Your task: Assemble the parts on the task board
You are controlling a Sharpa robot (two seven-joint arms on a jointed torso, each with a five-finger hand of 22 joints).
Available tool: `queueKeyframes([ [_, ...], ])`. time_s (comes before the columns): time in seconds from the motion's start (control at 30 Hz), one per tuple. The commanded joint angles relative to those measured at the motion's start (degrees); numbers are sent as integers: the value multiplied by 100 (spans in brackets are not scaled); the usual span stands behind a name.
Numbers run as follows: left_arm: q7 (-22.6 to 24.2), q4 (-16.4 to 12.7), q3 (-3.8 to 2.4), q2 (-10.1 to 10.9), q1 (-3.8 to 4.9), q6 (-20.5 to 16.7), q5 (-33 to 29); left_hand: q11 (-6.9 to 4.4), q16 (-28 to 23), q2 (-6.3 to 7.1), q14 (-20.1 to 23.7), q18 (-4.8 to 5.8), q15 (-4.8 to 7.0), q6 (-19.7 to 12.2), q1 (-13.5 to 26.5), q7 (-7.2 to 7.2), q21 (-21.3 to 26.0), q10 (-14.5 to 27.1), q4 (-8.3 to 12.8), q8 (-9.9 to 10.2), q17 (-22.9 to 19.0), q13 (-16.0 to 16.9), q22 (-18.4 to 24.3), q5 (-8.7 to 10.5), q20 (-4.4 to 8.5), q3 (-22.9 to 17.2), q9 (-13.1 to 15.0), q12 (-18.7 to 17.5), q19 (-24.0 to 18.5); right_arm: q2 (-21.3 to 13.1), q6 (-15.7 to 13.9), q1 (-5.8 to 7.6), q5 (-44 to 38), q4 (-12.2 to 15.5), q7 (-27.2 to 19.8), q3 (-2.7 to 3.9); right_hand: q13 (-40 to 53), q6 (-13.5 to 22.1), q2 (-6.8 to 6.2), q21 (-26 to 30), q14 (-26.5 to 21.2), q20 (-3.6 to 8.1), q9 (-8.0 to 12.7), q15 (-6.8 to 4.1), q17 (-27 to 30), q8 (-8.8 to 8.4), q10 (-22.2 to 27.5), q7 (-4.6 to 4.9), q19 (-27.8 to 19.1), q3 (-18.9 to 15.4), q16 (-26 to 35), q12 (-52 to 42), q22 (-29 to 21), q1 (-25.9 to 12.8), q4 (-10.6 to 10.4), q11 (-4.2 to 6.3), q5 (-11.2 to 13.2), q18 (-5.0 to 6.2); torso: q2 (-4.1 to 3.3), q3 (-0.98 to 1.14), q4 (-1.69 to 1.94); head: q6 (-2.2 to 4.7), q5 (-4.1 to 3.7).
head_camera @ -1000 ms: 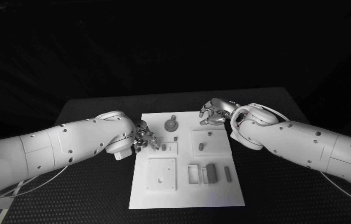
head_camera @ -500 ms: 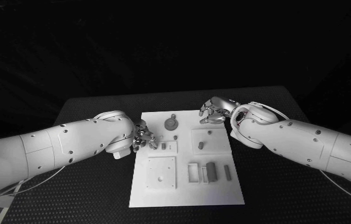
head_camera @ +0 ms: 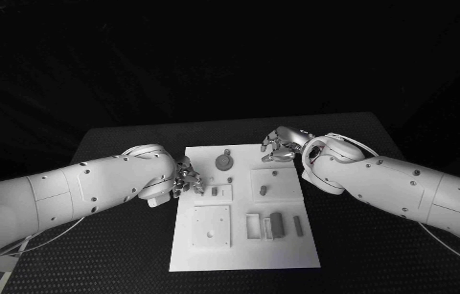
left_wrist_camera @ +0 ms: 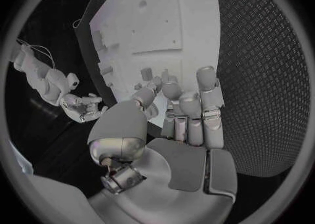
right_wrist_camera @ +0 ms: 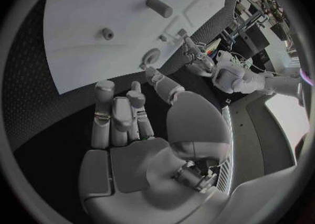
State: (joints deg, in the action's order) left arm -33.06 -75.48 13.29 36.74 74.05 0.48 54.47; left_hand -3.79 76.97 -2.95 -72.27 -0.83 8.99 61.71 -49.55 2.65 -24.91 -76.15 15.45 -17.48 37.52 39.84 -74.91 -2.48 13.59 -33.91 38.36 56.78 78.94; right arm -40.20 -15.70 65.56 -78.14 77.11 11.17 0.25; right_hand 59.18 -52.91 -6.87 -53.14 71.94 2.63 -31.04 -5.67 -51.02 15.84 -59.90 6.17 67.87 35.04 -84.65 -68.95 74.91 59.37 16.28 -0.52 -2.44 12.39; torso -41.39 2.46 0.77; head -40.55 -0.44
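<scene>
From the head view, the left hand [head_camera: 189, 180] sits at the task board's [head_camera: 244, 257] left edge, fingers curled inward, and the right hand [head_camera: 280, 144] hangs over the board's far right corner, fingers loosely bent with nothing in them. Grey parts [head_camera: 276, 224] stand near the board's middle. In the left wrist view, the left hand's fingers [left_wrist_camera: 200, 106] bunch at the board's [left_wrist_camera: 157, 19] edge; whether they pinch anything I cannot tell. In the right wrist view, the right hand [right_wrist_camera: 125, 119] is half open and empty above the table [right_wrist_camera: 39, 103] beside the board [right_wrist_camera: 98, 3].

The task board [head_camera: 240, 247] is white, its parts [head_camera: 276, 223] grey. It lies on a black table [head_camera: 125, 254] with a fine dotted weave. Both silver hands, left [head_camera: 188, 179] and right [head_camera: 280, 145], extend from white arms.
</scene>
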Motion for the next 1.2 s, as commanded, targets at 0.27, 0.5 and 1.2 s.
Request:
queueKeyframes([
  [0.27,1,21,2,-32,1,114,36,-9,24,-173,-83,43,70,59,-121,-6,-25,-43,12,-54,-5,-9,-128,-29,-3,-34,5,20,55,6,56,-2,-32,0,-12,2,-12,-80,11,20,-40,29,-8,-5,9,-20,33,79,-1,42,33,-34,73,-28,1,1,-35,261,2,4,-1,-11,-9],
  [0.5,-32,39,10,-55,1,189,80,-10,26,-167,-83,43,71,59,-120,-7,-27,-45,17,-54,-6,-12,-128,-29,-2,-37,3,18,54,5,54,-2,-32,2,-12,2,-15,-80,11,21,-40,28,-8,-5,9,-20,34,79,-1,42,33,-36,73,-30,0,1,-35,261,3,6,1,-21,-11],
  [1.2,-64,48,27,-76,-29,190,306,-17,31,-134,-86,38,79,61,-117,-12,-37,-49,33,-54,-8,-19,-128,-30,3,-43,-4,15,58,0,50,-2,-32,5,2,2,-22,-81,12,22,-41,27,-9,-5,10,-21,36,80,0,38,34,-40,74,-40,-5,1,-35,261,1,1,1,-55,-23],
])
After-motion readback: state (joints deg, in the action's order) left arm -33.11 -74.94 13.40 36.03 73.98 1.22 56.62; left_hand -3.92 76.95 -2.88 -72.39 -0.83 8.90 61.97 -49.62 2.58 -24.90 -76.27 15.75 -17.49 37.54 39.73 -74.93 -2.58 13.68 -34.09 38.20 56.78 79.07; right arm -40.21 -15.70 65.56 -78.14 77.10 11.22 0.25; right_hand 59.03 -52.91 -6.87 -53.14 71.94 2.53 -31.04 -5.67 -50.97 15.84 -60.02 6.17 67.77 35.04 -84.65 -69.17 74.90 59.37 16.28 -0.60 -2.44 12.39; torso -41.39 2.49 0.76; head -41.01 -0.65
